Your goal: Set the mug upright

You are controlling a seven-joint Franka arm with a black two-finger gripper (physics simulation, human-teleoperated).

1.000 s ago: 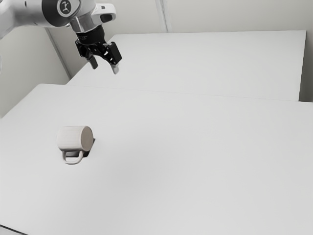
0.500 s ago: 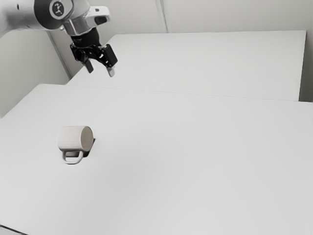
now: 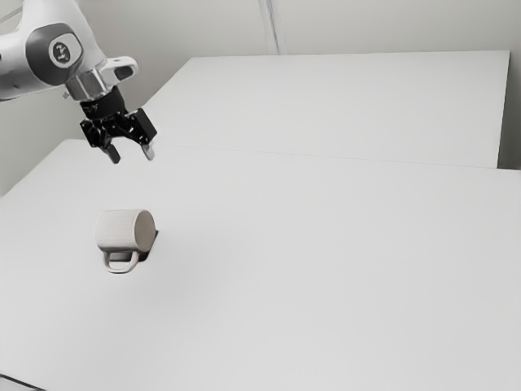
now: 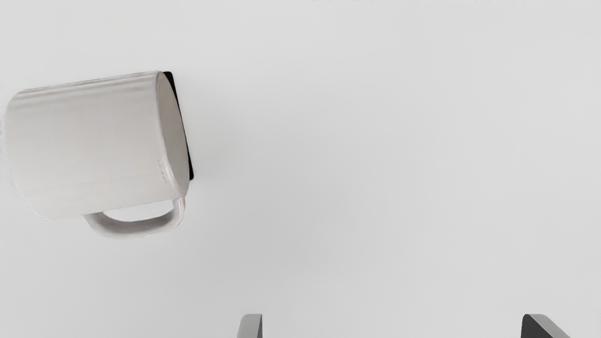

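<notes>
Mug on its side, lower left of the exterior frame on the white table, mouth toward the frame's right, handle toward the bottom edge; unmoved over the last second. Gripper has swung left and dropped, now upper left, above the table and apart from the mug, fingers spread wide with nothing between them. Approach looks well under way, righting not begun; likely needs more lining up before a grasp and a tilt mouth-up.

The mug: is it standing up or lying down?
Lying down. The mug rests on its side on the table, its round opening facing sideways, toward the exterior view's right.
</notes>
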